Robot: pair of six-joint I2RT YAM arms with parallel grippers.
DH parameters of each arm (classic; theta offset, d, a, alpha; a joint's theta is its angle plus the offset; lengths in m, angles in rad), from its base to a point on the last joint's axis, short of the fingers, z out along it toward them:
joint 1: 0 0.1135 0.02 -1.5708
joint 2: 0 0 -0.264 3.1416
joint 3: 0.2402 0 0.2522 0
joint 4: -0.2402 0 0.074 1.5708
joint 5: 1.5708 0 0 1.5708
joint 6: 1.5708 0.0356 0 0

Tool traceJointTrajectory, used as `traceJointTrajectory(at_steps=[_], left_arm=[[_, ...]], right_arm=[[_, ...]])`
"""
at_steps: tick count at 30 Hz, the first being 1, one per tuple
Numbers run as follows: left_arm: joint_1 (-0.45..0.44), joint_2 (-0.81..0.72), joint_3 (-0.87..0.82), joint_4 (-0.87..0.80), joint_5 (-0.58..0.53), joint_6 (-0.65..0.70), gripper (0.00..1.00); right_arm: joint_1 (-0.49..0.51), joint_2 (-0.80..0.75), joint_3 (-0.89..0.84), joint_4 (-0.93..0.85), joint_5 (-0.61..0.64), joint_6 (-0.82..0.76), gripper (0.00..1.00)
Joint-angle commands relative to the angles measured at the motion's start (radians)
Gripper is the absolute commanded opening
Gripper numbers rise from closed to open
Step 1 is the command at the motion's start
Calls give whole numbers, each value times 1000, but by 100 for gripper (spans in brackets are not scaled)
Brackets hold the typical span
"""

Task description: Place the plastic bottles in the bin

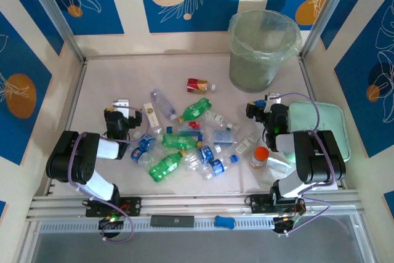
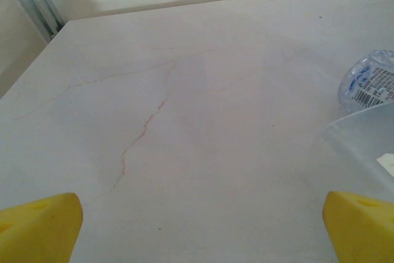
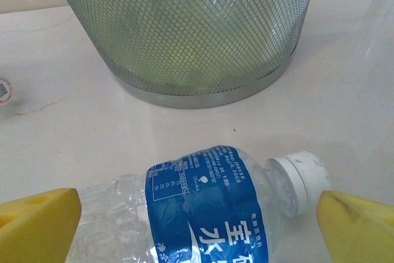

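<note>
The right gripper [image 3: 197,232] is standing released astride a blue-labelled bottle [image 3: 203,195] with the bin [image 3: 184,35] directly ahead, the left gripper [image 2: 200,229] is hanging released over bare table [image 2: 184,90], and the plastic bottles [image 1: 184,146] lying between them are apparently all awaiting binning.

The plastic bottles [image 1: 184,143] lie on their sides in a loose scatter in the middle of the table [image 1: 123,78], clear ones with blue labels mixed with green ones. A red-and-gold bottle [image 1: 198,84] lies apart at the far edge, nearer the bin [image 1: 252,69]. The bin stands upright at the far right, grey-green behind wire mesh, with a clear bag folded over its rim. Near its base I see one clear blue-labelled bottle [image 3: 203,214] lying crosswise, white cap to the right.
</note>
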Motion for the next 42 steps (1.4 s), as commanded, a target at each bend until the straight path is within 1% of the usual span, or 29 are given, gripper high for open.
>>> traceJointTrajectory(at_steps=[1,20,27,33,39,40,42], left_arm=[[7,-7,19,-2,21,-7,100],[7,-4,20,-3,22,-5,100],[-7,-3,21,-3,53,19,100],[13,-4,32,-28,82,2,100],[14,-7,25,-18,84,3,100],[13,-11,24,-14,68,4,100],[6,-50,30,-53,27,-1,100]], right_arm=[[-1,1,5,28,-17,-10,99],[-5,1,6,26,-24,-9,99],[-7,1,7,23,-30,-7,99],[-7,1,9,21,-30,-7,99],[2,-6,5,28,-12,-14,99],[8,-21,11,6,3,-15,99],[20,-88,40,-102,17,-27,99]])
